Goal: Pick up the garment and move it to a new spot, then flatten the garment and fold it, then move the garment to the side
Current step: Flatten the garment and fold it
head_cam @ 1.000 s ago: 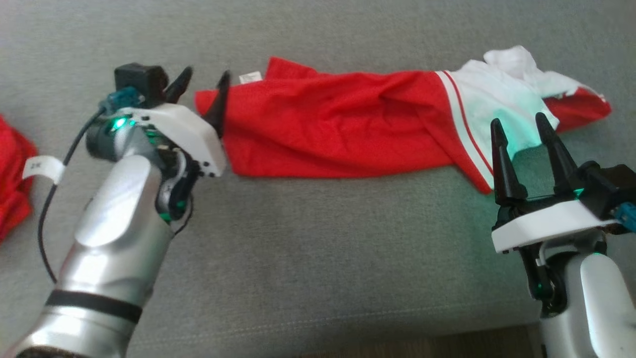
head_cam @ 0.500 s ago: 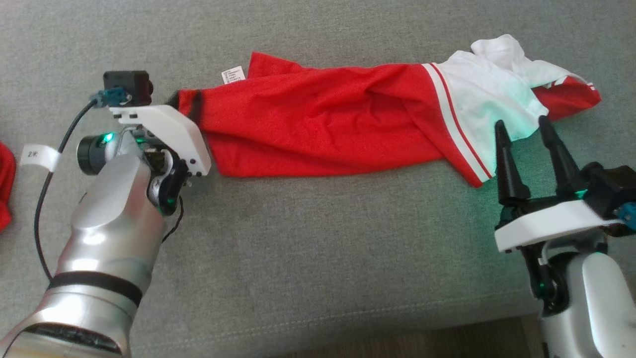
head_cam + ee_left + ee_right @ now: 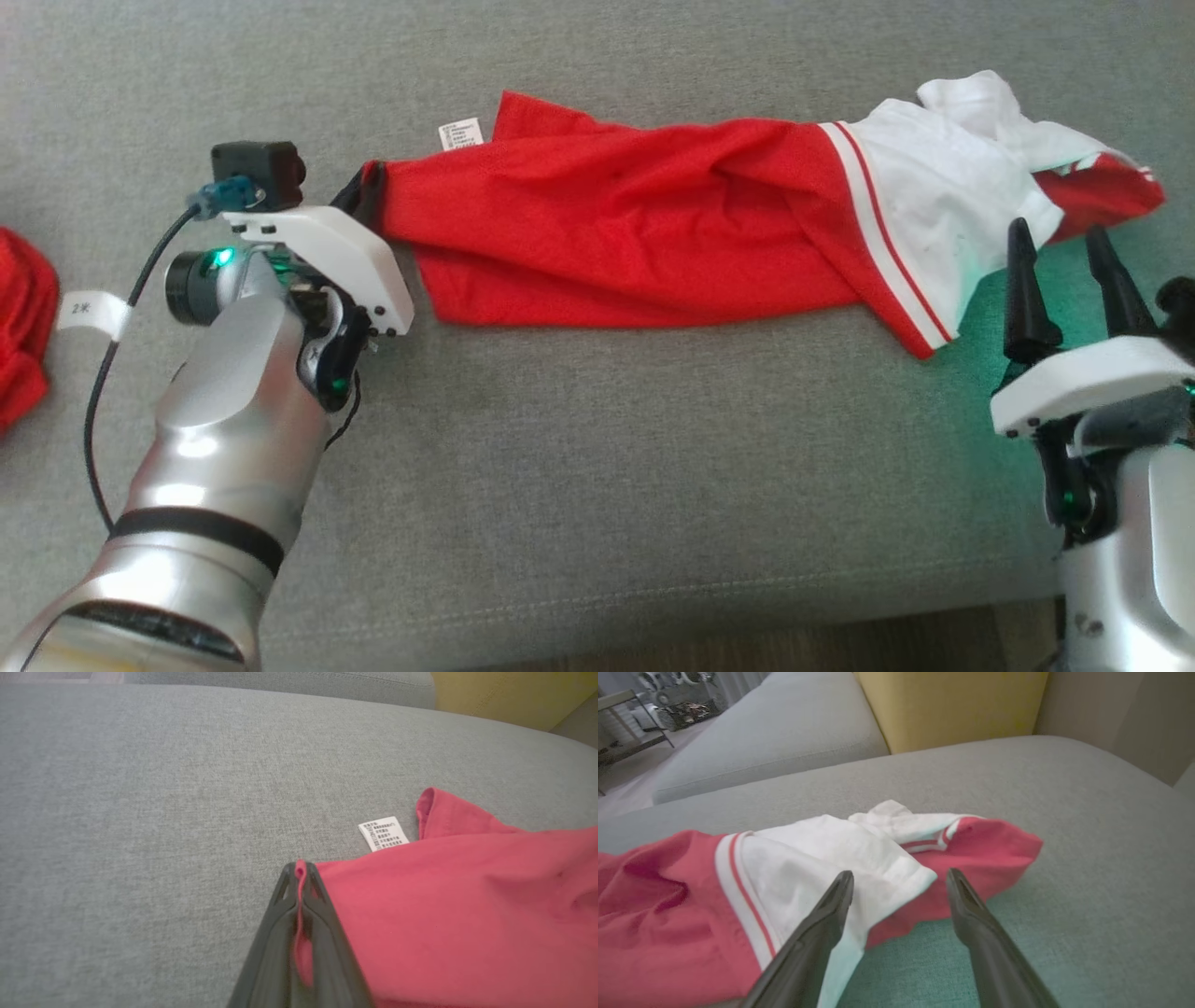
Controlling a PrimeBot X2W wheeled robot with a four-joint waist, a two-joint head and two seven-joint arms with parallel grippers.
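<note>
A red garment (image 3: 635,224) with a white, red-striped end (image 3: 943,196) lies stretched across the grey sofa cushion (image 3: 597,467), with a small white label (image 3: 460,133) at its far left corner. My left gripper (image 3: 366,191) is shut on the garment's left hem; in the left wrist view the red fabric (image 3: 448,914) is pinched between the dark fingers (image 3: 322,924). My right gripper (image 3: 1064,245) stands open just short of the white end, its fingers (image 3: 817,933) apart over the white fabric (image 3: 836,858) without holding it.
Another red cloth (image 3: 23,327) lies at the cushion's left edge. A yellow cushion (image 3: 948,704) and a second grey sofa seat (image 3: 761,732) stand behind. The sofa's front edge (image 3: 653,635) runs along the bottom, with floor below it.
The left gripper went from open beside the hem to shut on it. The right arm shifted right and slightly down. The camera view has also shifted.
</note>
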